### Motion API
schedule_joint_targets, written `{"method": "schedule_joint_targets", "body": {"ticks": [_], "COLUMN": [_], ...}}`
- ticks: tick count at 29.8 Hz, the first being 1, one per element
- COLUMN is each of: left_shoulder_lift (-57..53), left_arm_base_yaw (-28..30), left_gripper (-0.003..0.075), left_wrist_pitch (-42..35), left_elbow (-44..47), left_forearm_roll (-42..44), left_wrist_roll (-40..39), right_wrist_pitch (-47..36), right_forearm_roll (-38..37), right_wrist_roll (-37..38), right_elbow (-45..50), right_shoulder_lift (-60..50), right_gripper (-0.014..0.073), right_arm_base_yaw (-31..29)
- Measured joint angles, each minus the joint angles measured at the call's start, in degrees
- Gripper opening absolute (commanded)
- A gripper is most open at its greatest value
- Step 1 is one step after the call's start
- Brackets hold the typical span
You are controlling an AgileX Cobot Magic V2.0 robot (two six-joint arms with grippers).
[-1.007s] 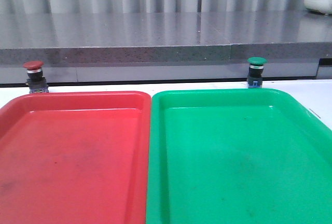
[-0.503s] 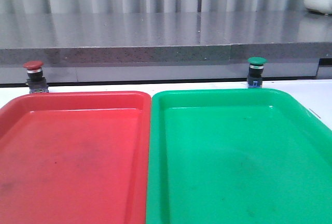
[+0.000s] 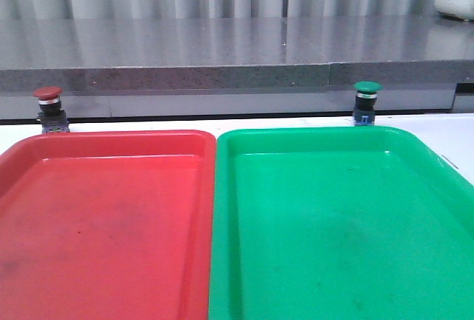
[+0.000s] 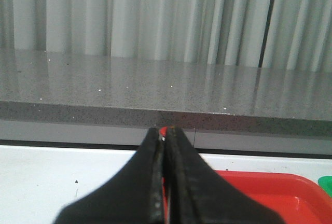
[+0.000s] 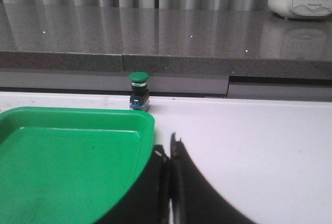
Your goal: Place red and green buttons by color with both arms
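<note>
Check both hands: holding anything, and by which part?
Nothing held. Left hand and right hand are shut on nothing; red button and green button stand untouched behind the trays.

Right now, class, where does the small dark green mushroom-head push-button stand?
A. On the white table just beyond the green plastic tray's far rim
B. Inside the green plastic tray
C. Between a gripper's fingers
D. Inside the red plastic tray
A: the small dark green mushroom-head push-button stands upright on the white table behind the green plastic tray, held by neither gripper.
</note>
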Motion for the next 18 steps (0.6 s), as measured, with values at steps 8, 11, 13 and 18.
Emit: {"method": "schedule_joint_targets", "body": {"ticks": [8, 11, 13, 18], "left_shoulder_lift": [1.94, 6.44, 10.17, 19.12], "left_arm_base_yaw": [0.0, 0.0, 0.0, 0.0], "left_gripper": [-0.002, -0.002, -0.002, -0.002], "left_wrist_pitch": [10.52, 17.42, 22.13, 31.68], "left_elbow": [-17.84, -25.54, -29.86, -35.55], "left_forearm_roll": [0.0, 0.0, 0.07, 0.07], "left_wrist_roll": [0.0, 0.0, 0.0, 0.0], "right_wrist_pitch": [9.44, 14.4, 18.4, 26.16], "right_forearm_roll": [0.0, 0.0, 0.0, 0.0], "right_wrist_roll": [-0.45, -0.53, -0.53, -0.53], "right_elbow": [-15.02, -21.02, -25.09, -30.03], "right_shoulder_lift": [0.45, 3.82, 7.51, 16.59], "right_gripper": [-0.0108, -0.0108, -0.0108, -0.0108], "right_arm_base_yaw": [0.0, 0.0, 0.0, 0.0]}}
